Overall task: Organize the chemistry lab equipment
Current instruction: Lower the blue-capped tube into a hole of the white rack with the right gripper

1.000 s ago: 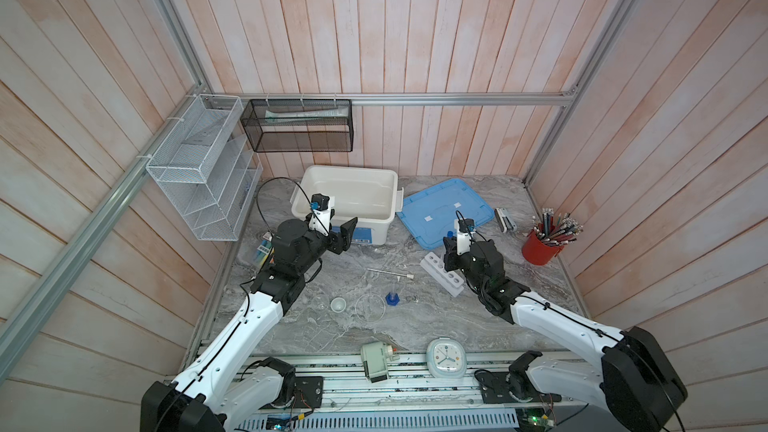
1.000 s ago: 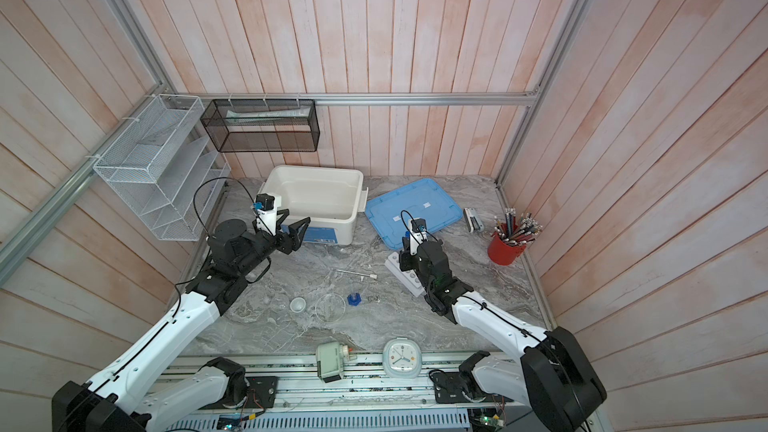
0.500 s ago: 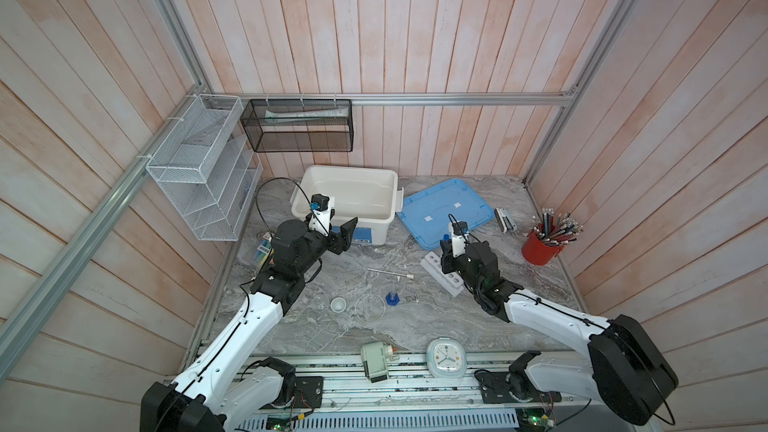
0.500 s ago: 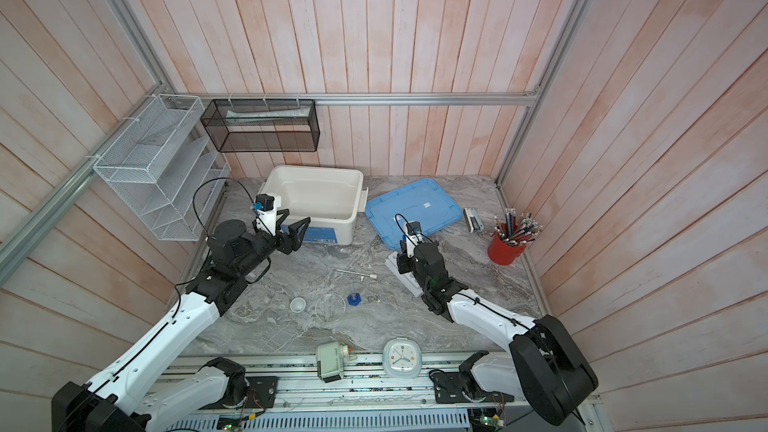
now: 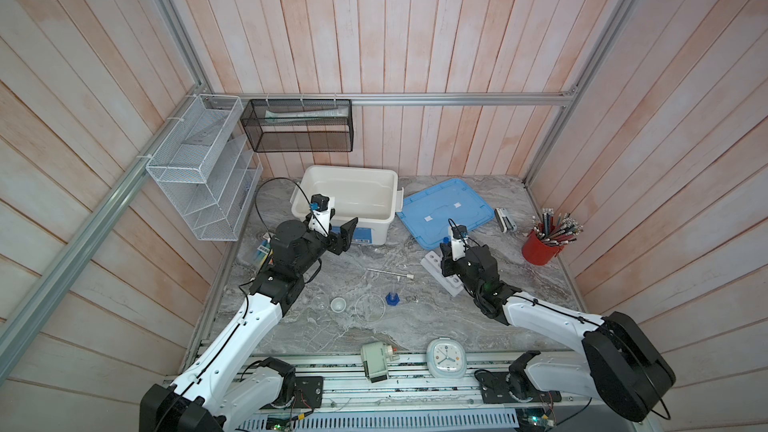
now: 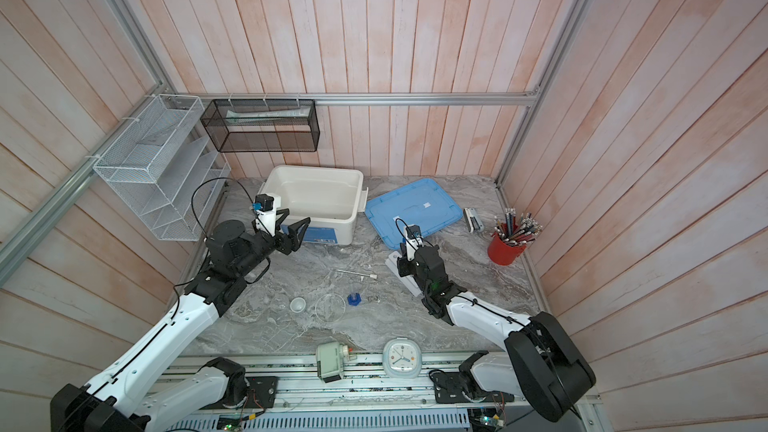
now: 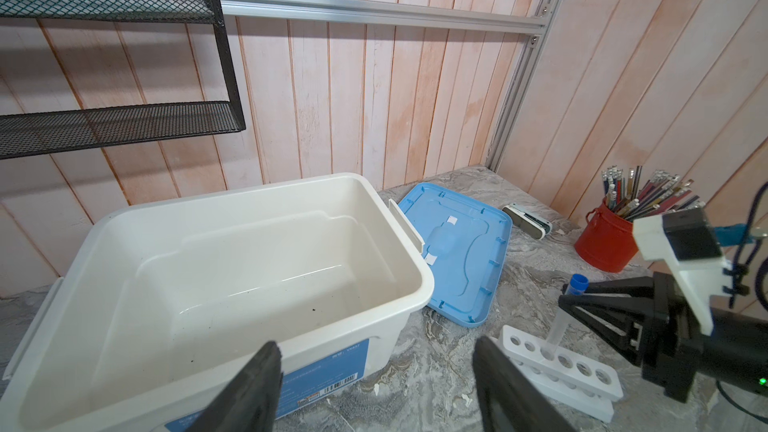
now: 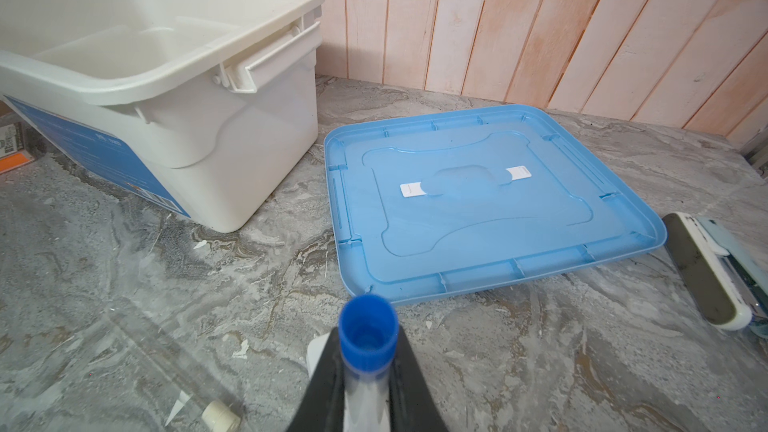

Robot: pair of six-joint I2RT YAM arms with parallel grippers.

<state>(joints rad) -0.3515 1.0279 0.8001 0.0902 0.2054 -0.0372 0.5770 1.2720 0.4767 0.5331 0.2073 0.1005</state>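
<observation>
The right gripper is closed on a thin clear tube with a blue cap, gripped just below the cap. In the left wrist view the tube is held nearly upright, leaning slightly, with its lower end at 1 of the middle holes of the white 6-hole rack; how deep it sits cannot be told. The rack lies on the marbled table, in front of the blue lid.

The left gripper is held open, with nothing between its jaws, raised in front of the white bin. No contents are seen in the bin.

A 2nd thin tube, with a white cap, lies flat on the table between the 2 arms, apart from the rack. Nearer the front edge, the small blue-based clear cylinder stands just beside the clear round dish, and a small clear cup sits on the dish's other side.

The red cup of pencils stands at the table's right edge, and the pale clock rests at the front.
</observation>
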